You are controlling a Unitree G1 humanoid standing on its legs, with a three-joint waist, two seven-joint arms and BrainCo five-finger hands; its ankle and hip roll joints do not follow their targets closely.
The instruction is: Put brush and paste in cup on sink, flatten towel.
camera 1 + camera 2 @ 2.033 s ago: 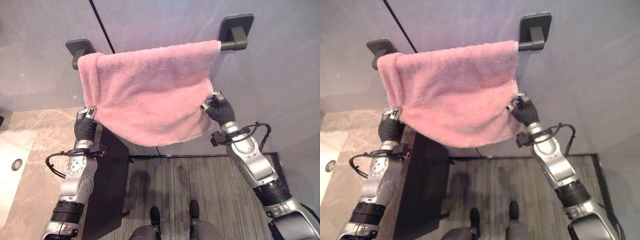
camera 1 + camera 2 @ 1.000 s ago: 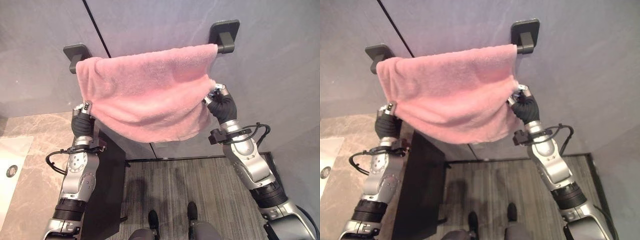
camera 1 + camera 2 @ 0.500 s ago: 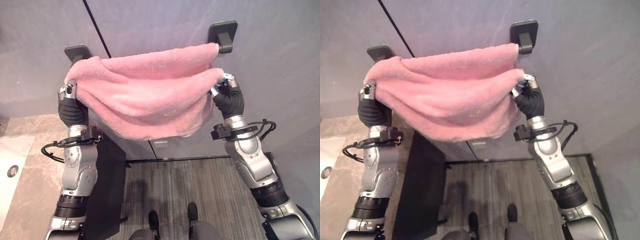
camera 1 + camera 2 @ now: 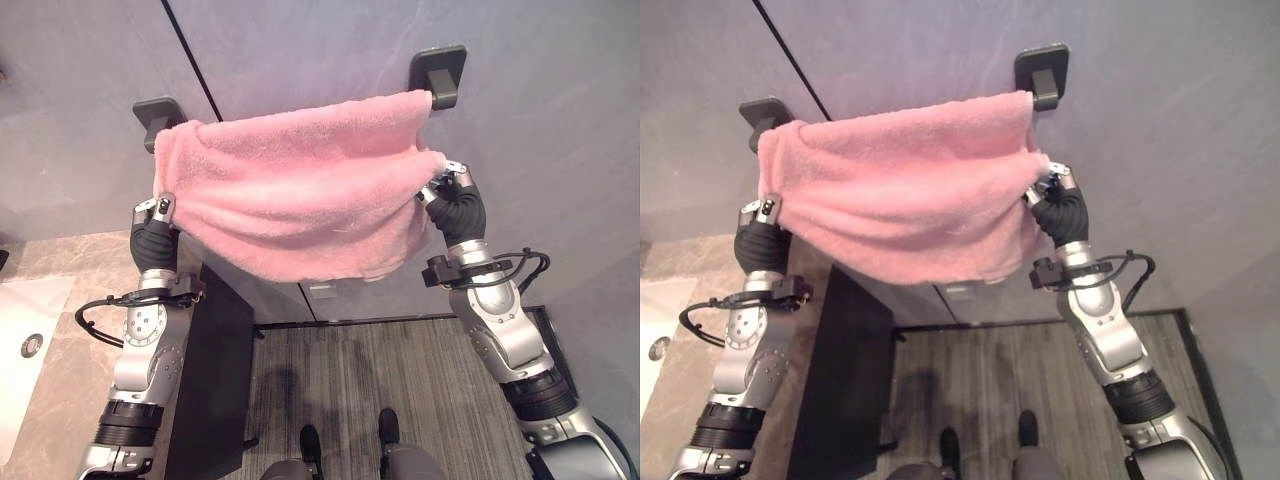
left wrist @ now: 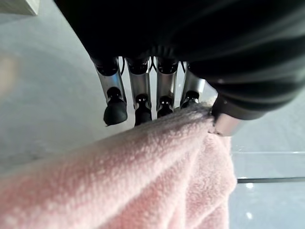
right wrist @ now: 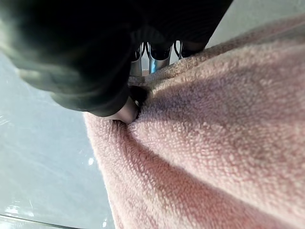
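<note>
My left hand and right hand each pinch an edge of the pink towel, draped over the far wall rail; it sags bunched, so flattening remains

Head stereo looks down; wrist cameras close, sharing towel.

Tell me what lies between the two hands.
The pink towel spans the whole stretch, hung over the wall bar, its side edges pinched by the left hand and right hand; the left eye view shows it.
</note>
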